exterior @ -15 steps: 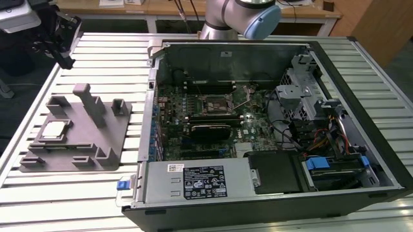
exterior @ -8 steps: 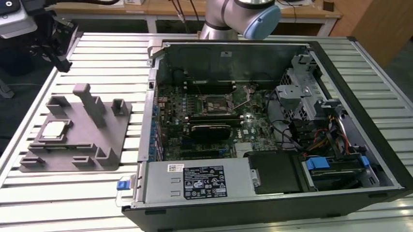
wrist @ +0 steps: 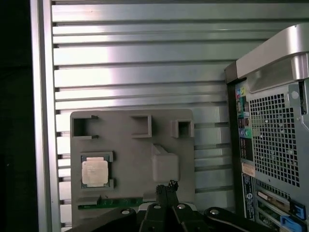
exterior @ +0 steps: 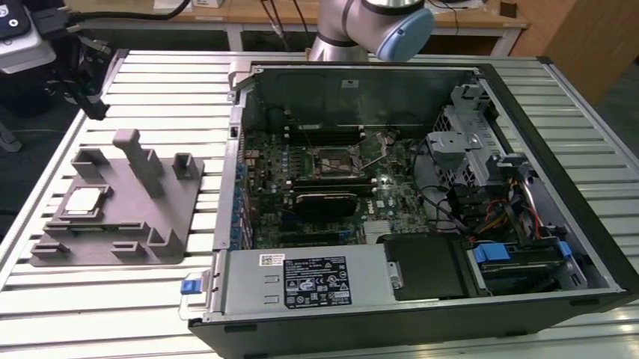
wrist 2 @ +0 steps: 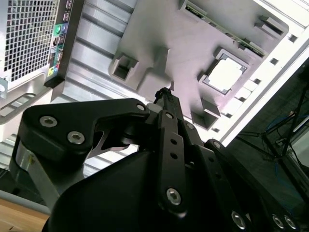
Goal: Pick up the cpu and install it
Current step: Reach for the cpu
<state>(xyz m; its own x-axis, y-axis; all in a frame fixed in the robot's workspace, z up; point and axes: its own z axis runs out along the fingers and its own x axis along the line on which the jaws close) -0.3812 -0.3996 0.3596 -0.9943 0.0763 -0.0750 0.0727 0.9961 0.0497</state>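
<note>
Right now claw hovers above grey fixture, tips near its upright block. Fingertips are pressed together, nothing gripped. Cpu lies flat in square recess of fixture, silver top up, apart from claw. Exterior view: fixture rests on slatted table toward that view's left, cpu on its near-left part. Open computer case stands just beside it on the right, with socket on board inside.
</note>
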